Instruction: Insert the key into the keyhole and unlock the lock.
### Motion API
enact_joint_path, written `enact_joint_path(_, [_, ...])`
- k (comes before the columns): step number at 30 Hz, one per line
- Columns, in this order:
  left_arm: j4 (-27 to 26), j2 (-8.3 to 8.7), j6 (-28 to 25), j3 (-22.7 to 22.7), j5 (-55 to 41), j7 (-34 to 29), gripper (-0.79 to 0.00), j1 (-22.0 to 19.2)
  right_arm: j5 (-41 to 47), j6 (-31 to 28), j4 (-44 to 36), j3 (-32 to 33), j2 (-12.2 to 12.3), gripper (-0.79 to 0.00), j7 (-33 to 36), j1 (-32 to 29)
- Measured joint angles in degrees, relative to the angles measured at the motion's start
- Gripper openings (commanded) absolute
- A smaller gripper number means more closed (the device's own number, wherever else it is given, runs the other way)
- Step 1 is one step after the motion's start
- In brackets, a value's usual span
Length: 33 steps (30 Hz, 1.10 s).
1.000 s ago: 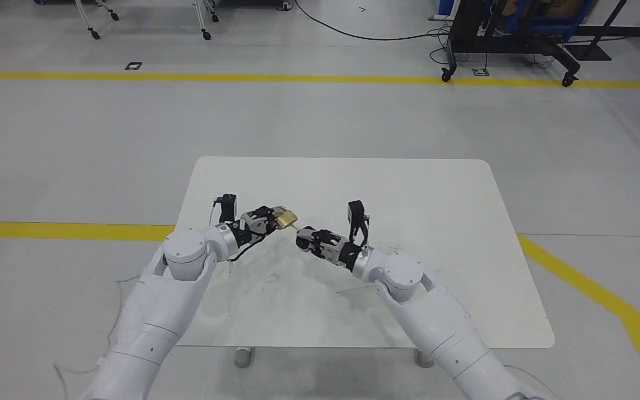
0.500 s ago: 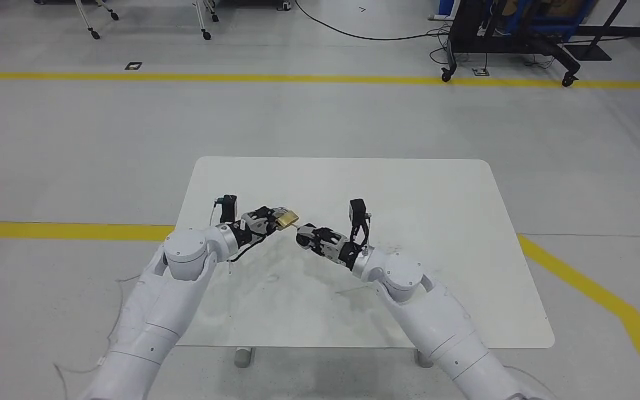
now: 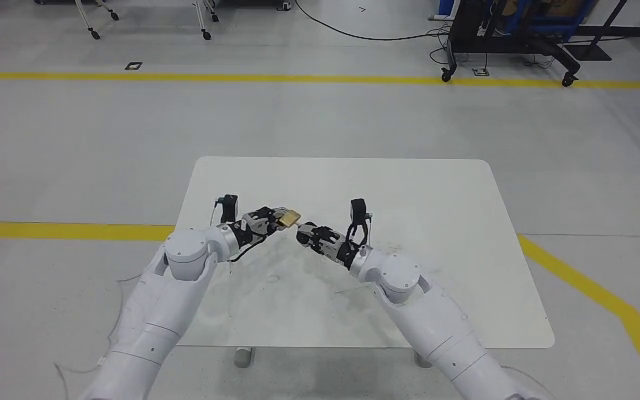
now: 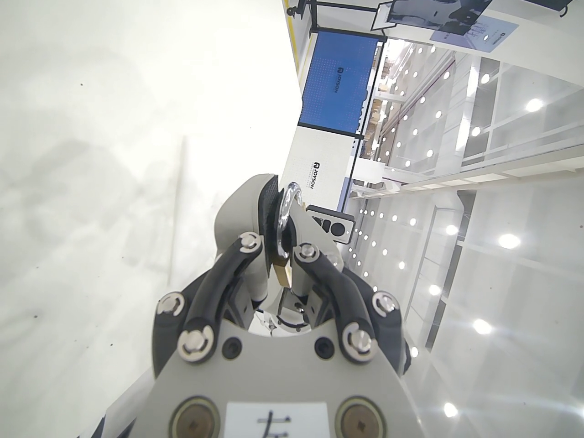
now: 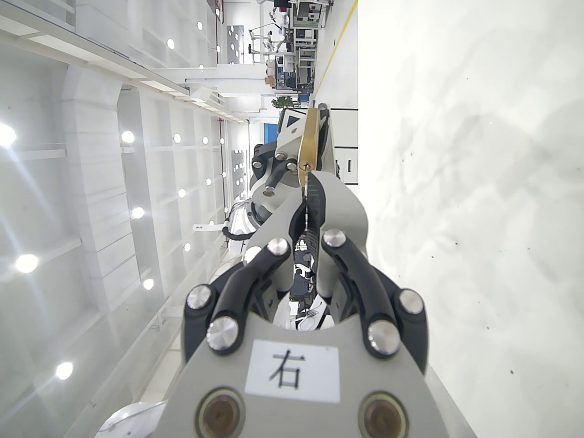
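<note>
Table (image 3: pixel 440 200): the white top lies under both grippers, which hang above its left part.
Left gripper (image 4: pixel 283 225): your left fingers are closed on the lock, pinching it at the shackle end, with the brass body sticking out towards the right gripper.
Right gripper (image 5: pixel 310 193): your right fingers are closed flat on the key, whose blade points straight ahead of the fingertips at the left gripper.
Lock (image 5: pixel 310 143): a small brass padlock held clear of the table, directly in front of your right fingertips and seen edge-on from that wrist.
Key (image 5: pixel 305 186): a thin strip between the black pads; its tip meets the lock's end face. You cannot tell how deep it sits.
Keyhole (image 5: pixel 305 167): at the lock's end nearest your right fingertips, in line with the blade.
Risk, misalignment: if the blade is slightly tilted against the slot, pushing likely jams it or swings the lock around in the left pinch.
Risk, slip: turning before full insertion may twist the key out from between the pads, or bend it.
Risk, drop: a hard push could drive the lock out of your left grip.
</note>
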Motion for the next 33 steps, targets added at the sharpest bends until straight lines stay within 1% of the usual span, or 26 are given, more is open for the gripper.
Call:
enact_joint_path(12, [-2.18,0.26,-3.61,0.52,4.81,0.56,-0.785,0.97,-1.01,0.68,0.78,-0.44,-0.34,-0.785,-1.24,0.63])
enact_joint_path(21, [-2.45,0.29,-3.35,0.54,5.28,0.08,-0.785,1.22,-1.26,-0.21,1.44,-0.43,-0.58,-0.785,-1.83,0.97])
enact_joint_path(22, [-2.37,0.28,-3.1,0.53,5.11,0.02,-0.785,1.19,-1.26,-0.35,1.42,-0.37,-0.58,-0.757,-1.84,0.93])
enact_joint_path(23, [-2.27,0.26,-2.85,0.51,4.89,-0.02,-0.785,1.16,-1.27,-0.49,1.4,-0.29,-0.58,-0.699,-1.85,0.88])
enact_joint_path(26, [-2.02,0.22,-2.43,0.45,4.46,-0.08,-0.785,1.0,-1.26,-0.81,1.24,-0.02,-0.56,-0.616,-1.86,0.68])
enact_joint_path(33, [-1.66,0.15,-1.95,0.44,4.14,-0.18,-0.785,0.79,-1.26,-0.97,0.89,0.45,-0.54,-0.634,-1.67,0.38])
